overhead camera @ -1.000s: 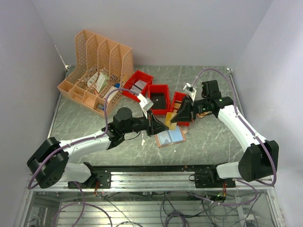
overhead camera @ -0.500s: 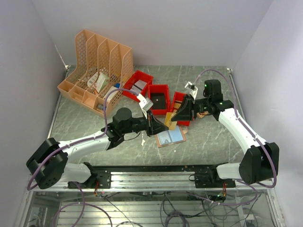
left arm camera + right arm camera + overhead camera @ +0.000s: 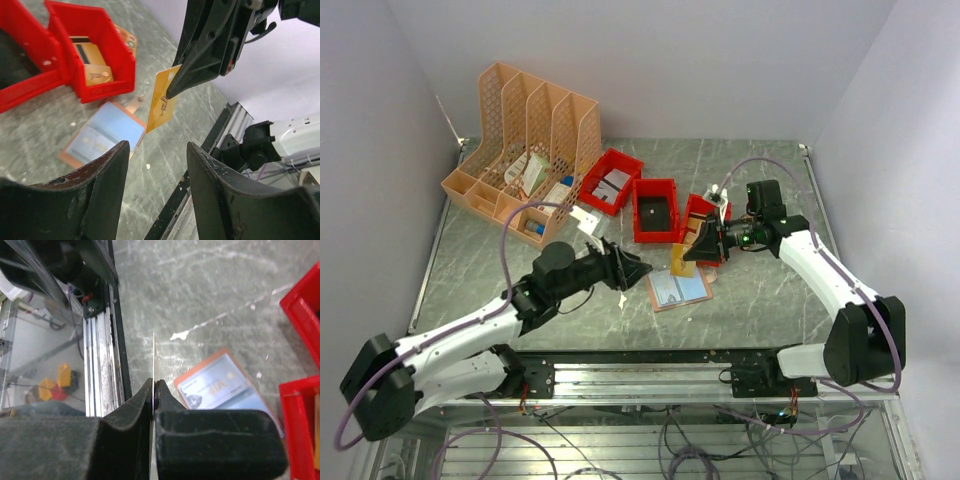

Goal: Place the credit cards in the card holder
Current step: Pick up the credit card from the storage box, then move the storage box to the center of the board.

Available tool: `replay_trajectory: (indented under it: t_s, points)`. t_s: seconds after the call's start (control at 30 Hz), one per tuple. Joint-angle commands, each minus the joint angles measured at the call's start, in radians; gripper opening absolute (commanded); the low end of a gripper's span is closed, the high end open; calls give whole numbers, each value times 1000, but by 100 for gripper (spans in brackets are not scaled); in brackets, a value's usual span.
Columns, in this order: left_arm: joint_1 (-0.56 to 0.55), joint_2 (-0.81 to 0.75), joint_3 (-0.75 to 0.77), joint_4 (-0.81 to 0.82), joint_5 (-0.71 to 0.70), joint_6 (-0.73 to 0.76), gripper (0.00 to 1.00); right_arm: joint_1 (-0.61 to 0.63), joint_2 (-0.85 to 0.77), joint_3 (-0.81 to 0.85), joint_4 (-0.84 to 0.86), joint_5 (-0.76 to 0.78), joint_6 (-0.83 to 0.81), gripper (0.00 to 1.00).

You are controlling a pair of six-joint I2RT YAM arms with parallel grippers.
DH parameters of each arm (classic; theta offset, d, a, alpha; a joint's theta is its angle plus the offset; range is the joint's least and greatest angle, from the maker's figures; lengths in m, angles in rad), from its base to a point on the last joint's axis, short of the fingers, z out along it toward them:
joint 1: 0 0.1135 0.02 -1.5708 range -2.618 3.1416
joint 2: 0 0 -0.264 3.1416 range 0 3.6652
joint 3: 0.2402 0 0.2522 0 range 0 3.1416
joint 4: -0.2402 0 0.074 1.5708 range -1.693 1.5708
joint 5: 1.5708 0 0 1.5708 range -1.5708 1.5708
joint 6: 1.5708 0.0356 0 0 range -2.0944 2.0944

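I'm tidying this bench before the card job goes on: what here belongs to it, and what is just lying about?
Job: yellow card pinched in the right claw; card holder lying open; cards in the rightmost red bin; left claw, open, empty.
Lying about: orange file rack; other two red bins.

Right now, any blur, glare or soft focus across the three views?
Top external: even light, sharp, no hard glare on the table. Left wrist: the left gripper looms dark and soft up close, the red bins are soft towards the left edge, the yellow card is fairly crisp. Right wrist: the right gripper fills the bottom, out of focus; the card shows edge-on as a thin line; the card holder is slightly soft.
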Motion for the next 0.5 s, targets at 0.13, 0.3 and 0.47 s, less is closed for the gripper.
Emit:
replay_trajectory:
  t_s: [0.13,0.3,0.47]
  points:
    - [7,-184,-149,-47,-187,-95,60,-14,218,-70,-26,5,-40,0]
    - [7,-218,-202,-9,-195,-130,59,-31,259,-128,146,185,123,0]
    - [6,-203,-194,-13,-193,-120,59,-69,259,-140,237,313,237,0]
